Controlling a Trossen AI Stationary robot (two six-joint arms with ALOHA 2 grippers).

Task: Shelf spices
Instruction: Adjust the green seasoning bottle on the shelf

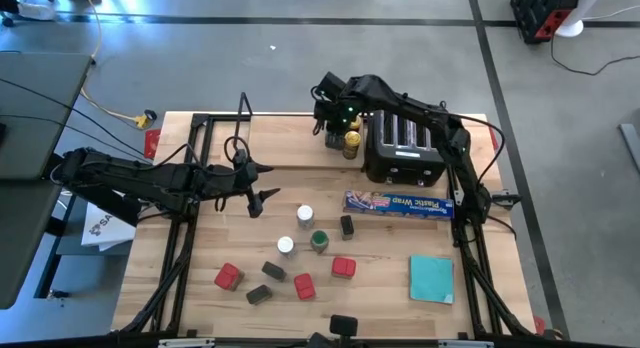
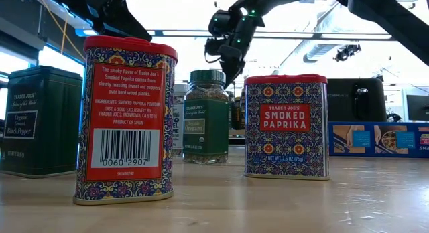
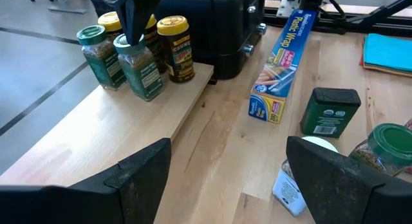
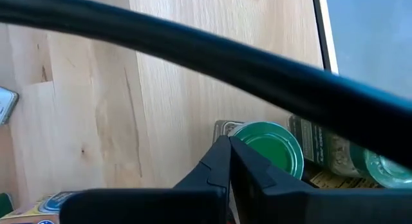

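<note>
On the shelf (image 3: 129, 130) stand green- and yellow-lidded spices (image 3: 138, 66).

Four jars (image 3: 132, 56) upright on shelf (image 3: 109, 130); rest on table.

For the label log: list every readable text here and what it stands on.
"SMOKED PAPRIKA", "NET WT. 2.6 OZ (75g)": right red tin.
"0060 2907", "PRODUCT OF SPAIN": left red tin.
"TRADER JOE'S", "Black Pepper": dark tin.
"Plastic Wrap": blue box.
Green-lidded jar: "TRADER JOE'S"; rest blurred.
</note>
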